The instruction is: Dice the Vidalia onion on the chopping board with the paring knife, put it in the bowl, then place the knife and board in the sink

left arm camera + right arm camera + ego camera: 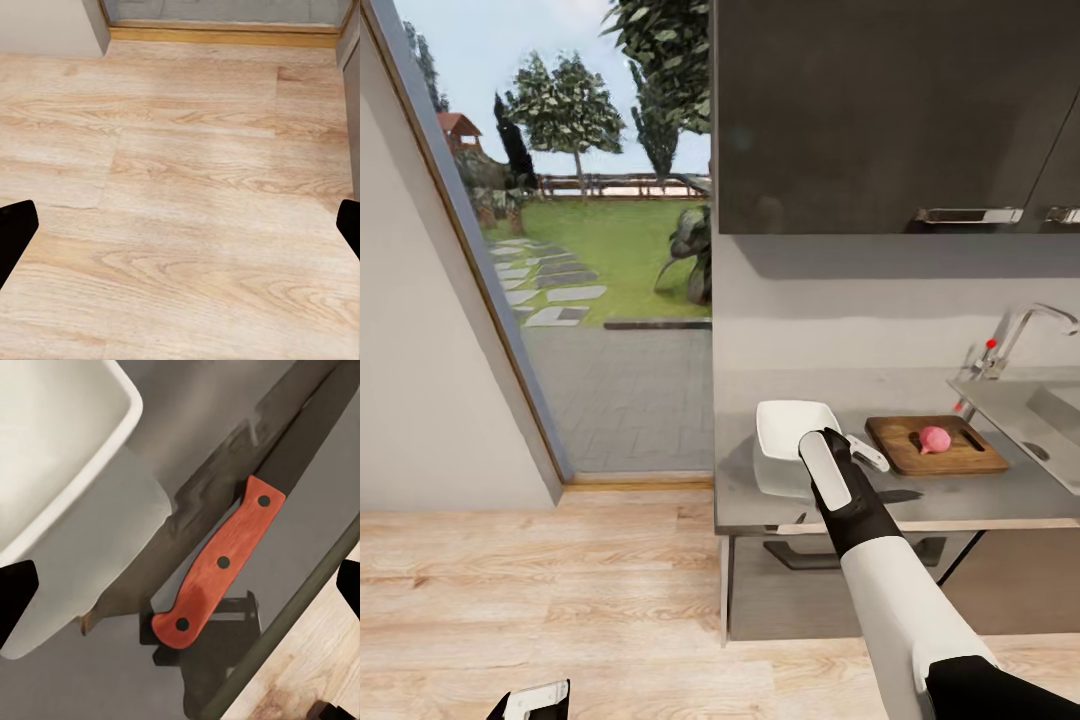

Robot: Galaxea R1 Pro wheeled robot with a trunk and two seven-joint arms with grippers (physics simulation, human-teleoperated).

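the paring knife [225, 559] lies flat on the tabletop [300, 487] beside the bowl [52, 450], straight below the right pincer [180, 592], whose fingers stand apart; handle runs slantwise across them.

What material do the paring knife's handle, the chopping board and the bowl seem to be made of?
The paring knife has a handle that looks like red-orange stained wood: faint grain, three dark rivets. Its blade looks like dark, matte metal. The chopping board appears wooden, brown with a satin surface and a raised rim. The bowl seems white ceramic or plastic; its smooth, even surface leaves that open.
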